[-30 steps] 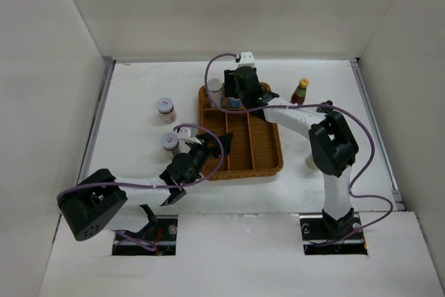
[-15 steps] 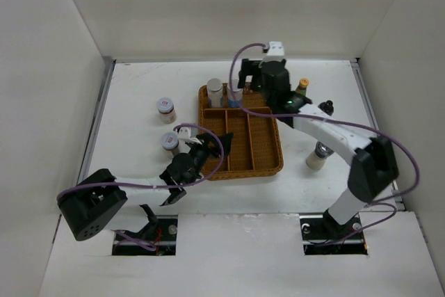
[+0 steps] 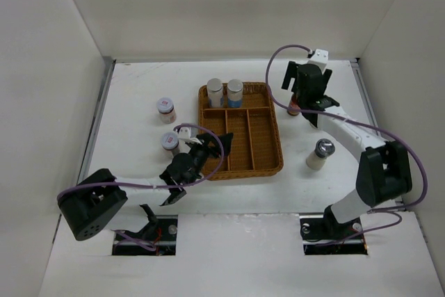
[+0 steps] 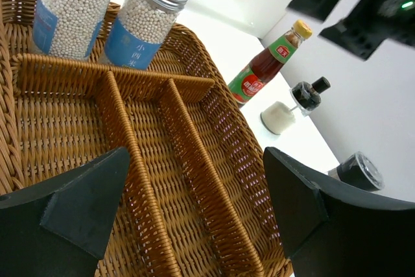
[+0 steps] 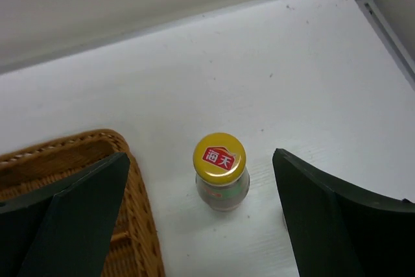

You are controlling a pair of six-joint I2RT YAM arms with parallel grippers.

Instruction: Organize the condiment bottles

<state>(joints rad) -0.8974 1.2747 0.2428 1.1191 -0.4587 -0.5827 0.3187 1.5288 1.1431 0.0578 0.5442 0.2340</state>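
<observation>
Looking down from above: two bead-filled jars [image 3: 215, 92] stand in the wicker tray's [image 3: 277, 166] far compartment. Two loose jars [image 3: 165, 109] wait on the counter [image 3: 132, 102] to the left, and a lone jar [image 3: 319, 154] sits on the right.

Left wrist: the left end effector [image 4: 194, 154] gapes empty over the tray.

Right wrist: the right end effector [image 5: 198, 160] is spread wide and empty above the yellow-capped sauce bottle [image 5: 220, 168], which stands on the counter just beside the tray. Most of the job looks undone.

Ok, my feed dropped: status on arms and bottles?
Left fingers open, empty, over tray. Right fingers open over sauce bottle, not gripping. Two jars in tray. Nothing blocking.
</observation>
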